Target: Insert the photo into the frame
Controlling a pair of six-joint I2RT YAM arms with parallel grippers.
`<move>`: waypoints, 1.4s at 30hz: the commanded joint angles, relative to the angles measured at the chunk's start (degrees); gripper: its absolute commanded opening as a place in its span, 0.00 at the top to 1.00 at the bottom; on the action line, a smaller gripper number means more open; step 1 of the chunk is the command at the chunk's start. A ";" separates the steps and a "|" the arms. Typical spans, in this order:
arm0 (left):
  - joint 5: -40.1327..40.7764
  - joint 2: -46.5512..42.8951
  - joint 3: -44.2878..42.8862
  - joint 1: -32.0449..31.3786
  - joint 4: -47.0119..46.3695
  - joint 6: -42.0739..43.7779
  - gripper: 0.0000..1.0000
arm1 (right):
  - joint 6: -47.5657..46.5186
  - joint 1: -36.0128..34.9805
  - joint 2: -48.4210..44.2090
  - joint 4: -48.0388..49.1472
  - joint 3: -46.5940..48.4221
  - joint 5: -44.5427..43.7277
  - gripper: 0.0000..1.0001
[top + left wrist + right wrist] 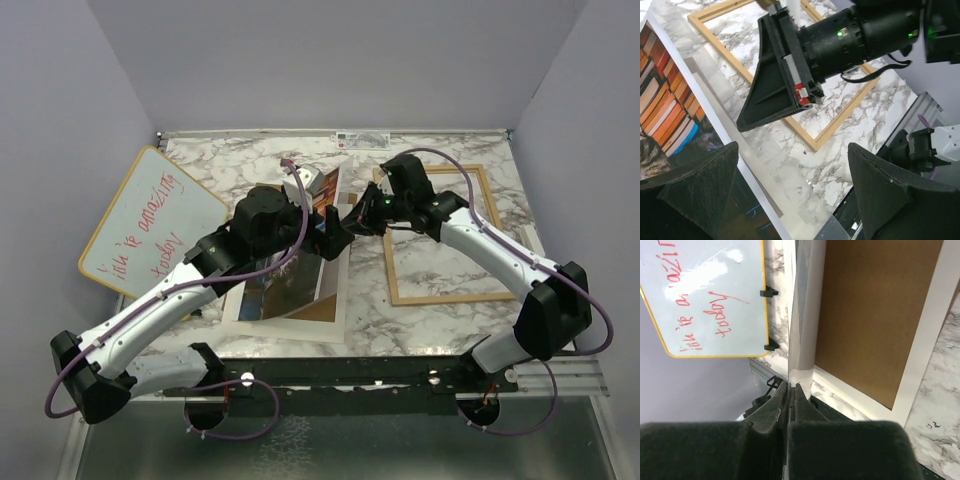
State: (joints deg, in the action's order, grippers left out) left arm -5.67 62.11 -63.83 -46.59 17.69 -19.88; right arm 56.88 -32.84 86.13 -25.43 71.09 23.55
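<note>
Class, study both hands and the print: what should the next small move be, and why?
Probably the right hand, shut on the photo's edge, should hold it still while the left hand comes in and closes on it, then let go; the frame lies flat beside it with nothing in it. The left hand is open and holds nothing, so the right one has the only grip.

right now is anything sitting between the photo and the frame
Nothing visible stands on the table between the photo and the frame, whose opening shows only bare table. The right hand is shut on the photo's edge; only its own arm reaches across above the frame.
</note>
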 commanded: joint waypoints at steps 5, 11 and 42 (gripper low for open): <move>4.64 5.79 -3.80 -0.52 0.79 -3.08 0.11 | 0.08 0.06 -7.91 3.54 -2.29 -8.53 0.99; 7.84 6.44 -5.03 -3.55 1.65 -0.11 0.10 | 2.60 0.05 -5.03 -1.56 0.65 -9.01 0.99; 42.26 32.45 -35.46 -18.20 45.83 -16.95 0.45 | 5.37 0.05 -1.66 -3.54 1.96 -7.69 0.99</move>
State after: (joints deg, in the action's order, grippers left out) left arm 29.32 92.64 -96.40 -63.92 56.71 -33.87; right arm 60.73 -32.82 83.85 -29.80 73.54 14.63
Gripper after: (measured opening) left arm 0.593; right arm 0.008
